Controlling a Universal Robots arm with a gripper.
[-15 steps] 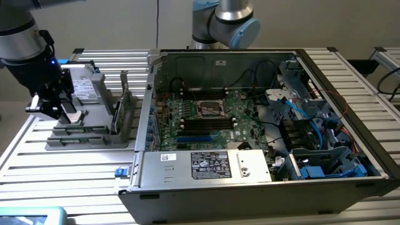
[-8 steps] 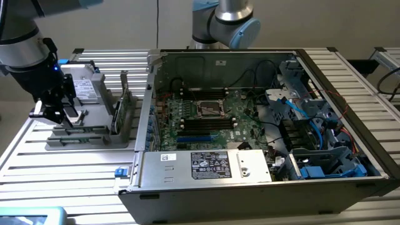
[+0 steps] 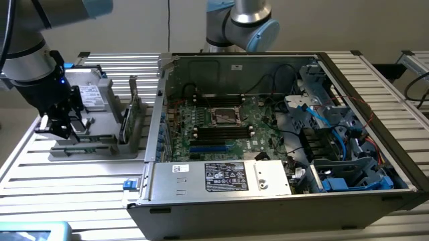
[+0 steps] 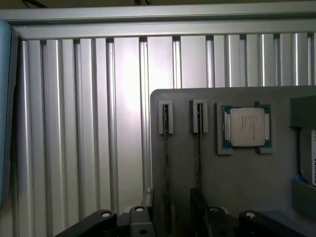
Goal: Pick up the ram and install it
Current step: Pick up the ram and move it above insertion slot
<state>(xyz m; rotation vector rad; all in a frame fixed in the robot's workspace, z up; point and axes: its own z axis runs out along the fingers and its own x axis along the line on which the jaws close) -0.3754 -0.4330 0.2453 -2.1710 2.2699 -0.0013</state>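
Two ram sticks [image 4: 166,163] [image 4: 199,153] stand on edge side by side in slots of a grey fixture tray [image 4: 247,197], near its edge. Pale clips hold their far ends. My gripper [image 4: 175,223] hovers above them, open, with its dark fingers [image 4: 101,221] spread and nothing between them. The stick nearer the tray's edge runs into the gap between the fingers. In the exterior view my gripper [image 3: 59,131] hangs over the near left part of the tray [image 3: 100,153]. The open computer case [image 3: 282,201] lies to the exterior view's right, with black memory slots [image 3: 221,132] on its motherboard.
A square silver processor chip [image 4: 245,127] sits in a tray pocket beside the sticks, and a labelled drive [image 3: 90,98] lies further back. Upright plates [image 3: 132,95] stand at the tray's right side. Cables and blue brackets [image 3: 335,150] crowd the case's right half. A second arm [image 3: 241,22] stands behind the case.
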